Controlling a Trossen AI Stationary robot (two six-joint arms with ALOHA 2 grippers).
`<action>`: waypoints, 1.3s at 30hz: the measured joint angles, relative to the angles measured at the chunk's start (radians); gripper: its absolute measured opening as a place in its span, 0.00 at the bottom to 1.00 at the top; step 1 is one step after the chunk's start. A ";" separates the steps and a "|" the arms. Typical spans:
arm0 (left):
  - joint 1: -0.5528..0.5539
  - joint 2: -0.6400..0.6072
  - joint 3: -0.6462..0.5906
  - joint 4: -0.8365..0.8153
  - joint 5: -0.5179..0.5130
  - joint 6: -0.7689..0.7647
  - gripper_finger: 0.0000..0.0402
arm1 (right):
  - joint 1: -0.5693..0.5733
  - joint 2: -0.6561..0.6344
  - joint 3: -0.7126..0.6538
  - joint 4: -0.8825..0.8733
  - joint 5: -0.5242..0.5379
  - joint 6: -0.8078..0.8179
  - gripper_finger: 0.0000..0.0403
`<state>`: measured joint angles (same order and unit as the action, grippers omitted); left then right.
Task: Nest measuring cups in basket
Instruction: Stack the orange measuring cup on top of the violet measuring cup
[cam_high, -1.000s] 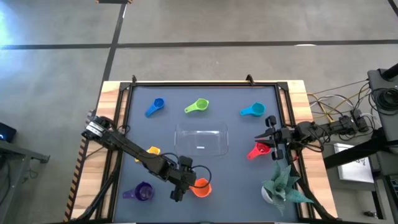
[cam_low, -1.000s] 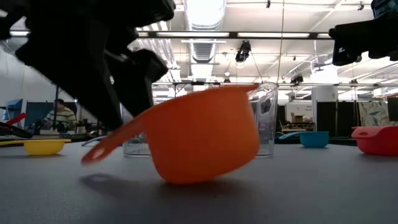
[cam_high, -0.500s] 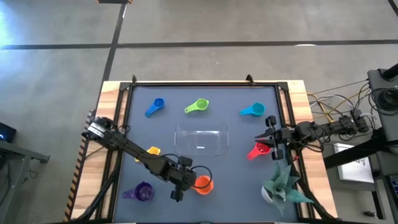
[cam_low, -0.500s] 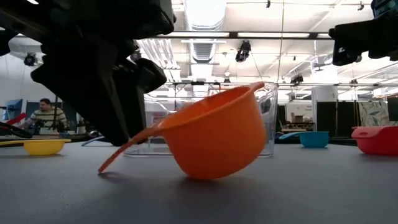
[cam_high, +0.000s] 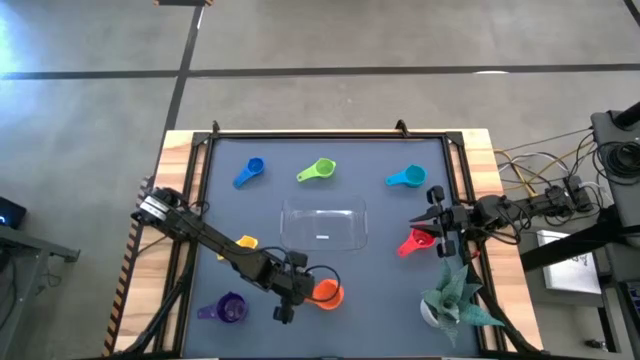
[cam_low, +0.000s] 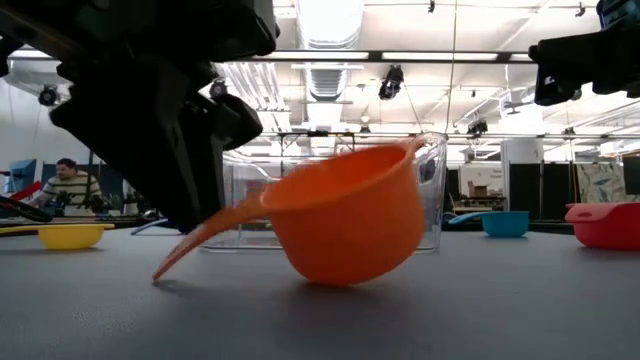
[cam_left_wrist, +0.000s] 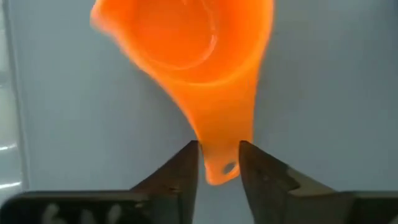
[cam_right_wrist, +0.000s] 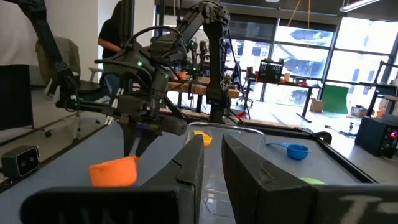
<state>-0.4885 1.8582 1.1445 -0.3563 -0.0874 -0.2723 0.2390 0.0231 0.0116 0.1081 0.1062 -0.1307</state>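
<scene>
Left pincer (cam_left_wrist: 217, 163) at the near edge of the table, fingers partly open around the flat handle of the big round orange plastic measuring cup (cam_high: 327, 293), the bowl lying just beyond the fingertips and tipped on its side against the grey mat (cam_high: 400, 215). To be gripped by the handle, probably, to leave the bowl free for lowering into the tray.

Just beside that pincer, towards the left arm's base: a purple plastic scoop (cam_high: 229, 308). Farther back along the arm, partly hidden: a small yellow cup (cam_high: 247, 242).

Beyond the orange cup, mid-table: the clear rectangular plastic basket (cam_high: 323, 225), seemingly with no cups in it yet, though hard to judge through clear walls.

Right pincer (cam_high: 436, 225) waiting well apart at the right side, fingers a little apart, gripping nothing, a red cup (cam_high: 415, 243) just beside it.

Farthest off, in a row: dark blue (cam_high: 249, 171), green (cam_high: 318, 171), light blue (cam_high: 407, 179).

Count: seven cups, one basket, none nested. Also one potted green plant (cam_high: 455, 298) at the near right corner.
</scene>
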 joint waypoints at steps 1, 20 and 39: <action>0.000 -0.005 0.004 -0.011 -0.002 -0.002 0.29 | 0.000 0.000 0.000 0.000 0.000 0.000 0.12; 0.006 -0.016 0.022 0.001 -0.064 -0.120 0.75 | 0.000 0.000 0.000 0.000 0.000 0.000 0.12; 0.035 -0.011 0.023 0.280 -0.031 -0.077 0.64 | 0.000 0.000 0.000 0.000 0.000 0.000 0.12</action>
<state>-0.4540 1.8474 1.1675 -0.0764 -0.1184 -0.3489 0.2392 0.0229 0.0116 0.1081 0.1062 -0.1307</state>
